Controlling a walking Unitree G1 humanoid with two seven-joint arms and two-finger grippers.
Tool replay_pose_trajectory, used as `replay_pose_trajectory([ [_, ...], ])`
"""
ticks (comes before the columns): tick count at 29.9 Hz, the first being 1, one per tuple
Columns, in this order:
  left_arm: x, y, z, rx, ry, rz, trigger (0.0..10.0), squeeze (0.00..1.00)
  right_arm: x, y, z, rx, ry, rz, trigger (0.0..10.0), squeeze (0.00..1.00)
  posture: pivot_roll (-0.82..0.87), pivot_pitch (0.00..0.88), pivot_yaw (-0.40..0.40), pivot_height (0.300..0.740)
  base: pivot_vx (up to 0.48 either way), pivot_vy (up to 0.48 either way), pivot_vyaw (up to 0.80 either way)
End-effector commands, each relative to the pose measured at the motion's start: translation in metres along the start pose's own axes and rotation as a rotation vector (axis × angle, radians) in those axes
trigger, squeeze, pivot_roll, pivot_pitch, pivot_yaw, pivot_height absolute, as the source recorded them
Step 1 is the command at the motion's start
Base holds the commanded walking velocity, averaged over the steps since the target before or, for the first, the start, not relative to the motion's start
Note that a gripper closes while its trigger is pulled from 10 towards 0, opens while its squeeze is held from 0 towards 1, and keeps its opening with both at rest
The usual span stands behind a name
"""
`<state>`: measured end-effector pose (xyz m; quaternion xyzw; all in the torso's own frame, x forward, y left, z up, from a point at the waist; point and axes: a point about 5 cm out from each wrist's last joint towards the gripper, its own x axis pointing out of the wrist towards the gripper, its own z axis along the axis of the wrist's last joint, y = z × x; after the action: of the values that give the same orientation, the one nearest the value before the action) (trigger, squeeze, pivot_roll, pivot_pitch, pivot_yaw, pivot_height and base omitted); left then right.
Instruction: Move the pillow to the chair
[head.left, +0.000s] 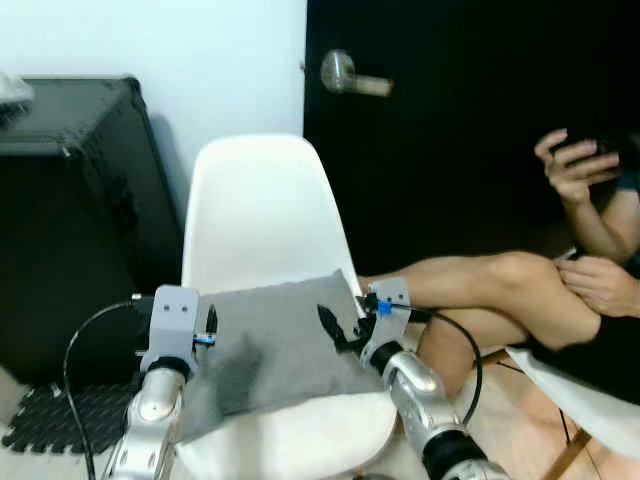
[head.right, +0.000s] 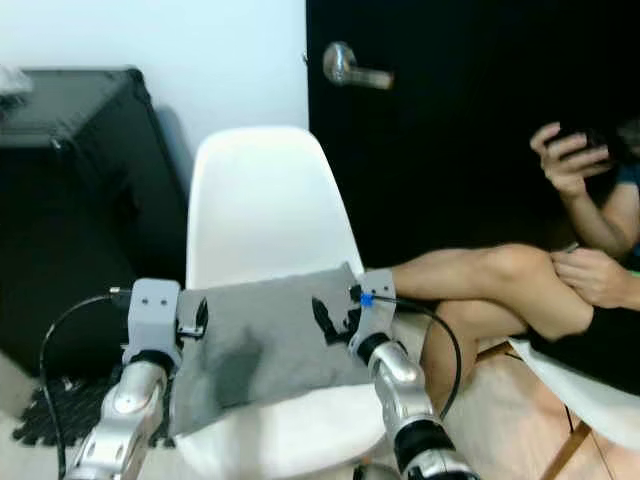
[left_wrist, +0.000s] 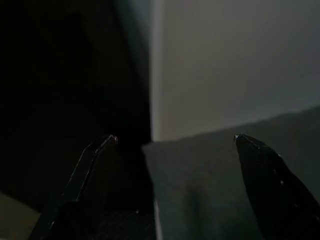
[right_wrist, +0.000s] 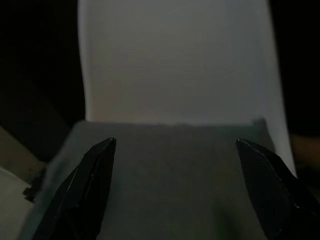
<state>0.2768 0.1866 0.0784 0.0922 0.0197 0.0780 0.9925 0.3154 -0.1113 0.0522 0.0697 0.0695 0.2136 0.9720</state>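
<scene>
Left eye view: grey pillow (head.left: 275, 345) lies on white chair (head.left: 255, 215); both grippers (left_wrist: 175, 142) (right_wrist: 175, 145) released. Judged soft, light; hold opposite side edges.

We find no text, label, brand, number or sign that can be read in any of the views. The chair (head.left: 260, 215), the pillow (head.left: 275, 345), the door (head.left: 470, 130) and the black case (head.left: 70, 200) all show plain surfaces with no lettering we can make out.
</scene>
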Motion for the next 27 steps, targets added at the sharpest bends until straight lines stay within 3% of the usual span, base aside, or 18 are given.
replay_pose_trajectory([
  [1, -0.002, 0.001, -0.002, 0.008, 0.004, -0.009, 10.0, 0.0, -0.001, 0.0, -0.001, 0.008, 0.006, 0.005, 10.0, 0.0, 0.09, 0.058, -0.053, 0.731, 0.0, 0.0, 0.0],
  [17, 0.001, -0.004, -0.01, 0.02, 0.056, -0.065, 10.0, 0.0, -0.003, -0.003, -0.003, 0.011, 0.024, -0.007, 10.0, 0.0, 0.09, 0.057, -0.052, 0.74, 0.0, 0.0, 0.0],
  [19, 0.001, -0.005, -0.015, 0.026, 0.089, -0.082, 10.0, 0.0, -0.006, -0.004, -0.014, 0.008, 0.105, 0.003, 10.0, 0.0, 0.08, 0.056, -0.053, 0.74, 0.0, 0.0, 0.0],
  [21, -0.001, -0.01, -0.028, 0.026, 0.165, -0.126, 10.0, 0.0, -0.012, -0.007, -0.034, -0.058, 0.252, 0.003, 10.0, 0.0, 0.08, 0.055, -0.056, 0.74, 0.0, 0.0, 0.0],
  [23, -0.002, -0.012, -0.033, 0.022, 0.196, -0.147, 10.0, 0.0, -0.016, -0.008, -0.041, -0.087, 0.3, -0.003, 10.0, 0.0, 0.08, 0.055, -0.056, 0.74, 0.0, 0.0, 0.0],
  [24, -0.006, -0.016, -0.048, 0.016, 0.248, -0.169, 10.0, 0.0, -0.021, -0.014, -0.048, -0.122, 0.341, -0.052, 10.0, 0.0, 0.09, 0.054, -0.058, 0.74, 0.0, 0.0, 0.0],
  [27, -0.011, -0.017, -0.058, 0.009, 0.286, -0.172, 10.0, 0.0, -0.025, -0.019, -0.051, -0.124, 0.358, -0.106, 10.0, 0.0, 0.08, 0.057, -0.056, 0.74, 0.0, 0.0, 0.0],
])
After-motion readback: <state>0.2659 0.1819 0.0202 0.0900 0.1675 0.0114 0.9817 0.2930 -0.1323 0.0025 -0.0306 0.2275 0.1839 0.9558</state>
